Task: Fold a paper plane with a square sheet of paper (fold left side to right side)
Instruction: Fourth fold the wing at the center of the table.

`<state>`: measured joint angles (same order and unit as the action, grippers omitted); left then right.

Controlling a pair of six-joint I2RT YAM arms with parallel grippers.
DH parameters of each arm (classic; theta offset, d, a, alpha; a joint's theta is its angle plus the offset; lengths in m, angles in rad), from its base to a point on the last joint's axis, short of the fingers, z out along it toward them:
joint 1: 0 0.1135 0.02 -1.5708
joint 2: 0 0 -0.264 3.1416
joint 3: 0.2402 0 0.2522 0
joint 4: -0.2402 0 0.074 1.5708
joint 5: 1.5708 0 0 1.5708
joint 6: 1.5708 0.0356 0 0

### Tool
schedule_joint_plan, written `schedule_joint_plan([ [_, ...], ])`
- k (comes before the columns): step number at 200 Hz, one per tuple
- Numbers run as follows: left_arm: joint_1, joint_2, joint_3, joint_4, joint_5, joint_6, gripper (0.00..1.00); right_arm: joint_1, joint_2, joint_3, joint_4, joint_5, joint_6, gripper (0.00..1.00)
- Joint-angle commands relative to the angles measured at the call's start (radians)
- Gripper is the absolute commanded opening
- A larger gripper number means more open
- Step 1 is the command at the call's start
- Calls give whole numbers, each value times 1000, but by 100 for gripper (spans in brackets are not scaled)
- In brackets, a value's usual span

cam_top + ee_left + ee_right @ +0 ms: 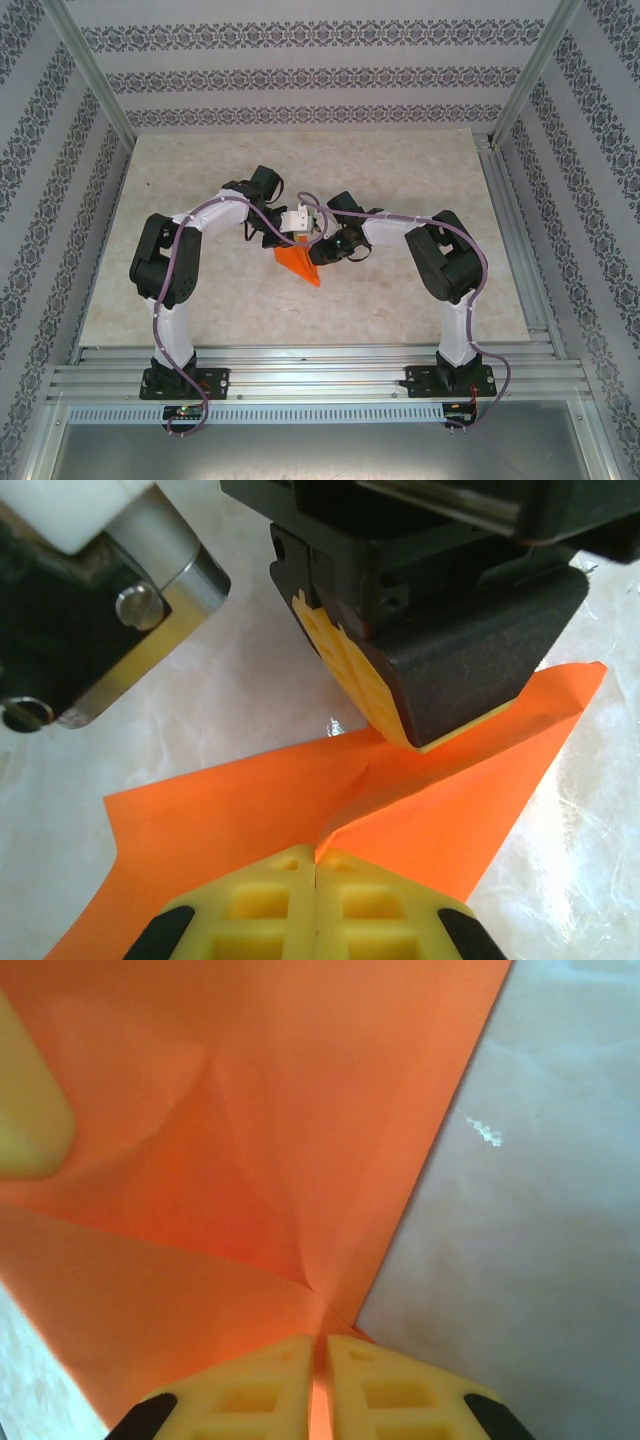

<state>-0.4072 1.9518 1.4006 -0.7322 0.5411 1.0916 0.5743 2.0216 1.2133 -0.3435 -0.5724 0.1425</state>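
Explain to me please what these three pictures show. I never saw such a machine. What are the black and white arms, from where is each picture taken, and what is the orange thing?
These are two robot arms bolted at the near edge of a pale marble-patterned table. The wide picture comes from a fixed camera above and behind them. The other two come from small cameras on the wrists, so each looks along its own yellow fingers.

The orange thing is a sheet of paper, already creased into a pointed shape, being folded towards a paper plane.

The left gripper is shut, its fingers meeting at a fold of the paper. In that same picture the other arm's yellow pad presses on the paper from above. The right gripper is shut on the paper's edge; orange shows between its fingertips.
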Motion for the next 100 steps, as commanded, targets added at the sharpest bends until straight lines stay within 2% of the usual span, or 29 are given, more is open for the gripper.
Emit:
schedule_joint_plan([
  [1, -18, 29, 24, -51, 32, -8, 0, -1, -5, -22, 31, 3, 15, 15],
  [24, -21, 31, 12, -56, 19, 3, 0, -13, -45, -37, 45, -6, 32, 17],
  [57, -22, 25, -3, -53, 17, 13, 0, -37, -140, -82, 58, 17, 58, 26],
  [100, -22, 22, 3, -55, 23, 13, 0, -2, -200, -123, 82, 4, 74, 37],
])
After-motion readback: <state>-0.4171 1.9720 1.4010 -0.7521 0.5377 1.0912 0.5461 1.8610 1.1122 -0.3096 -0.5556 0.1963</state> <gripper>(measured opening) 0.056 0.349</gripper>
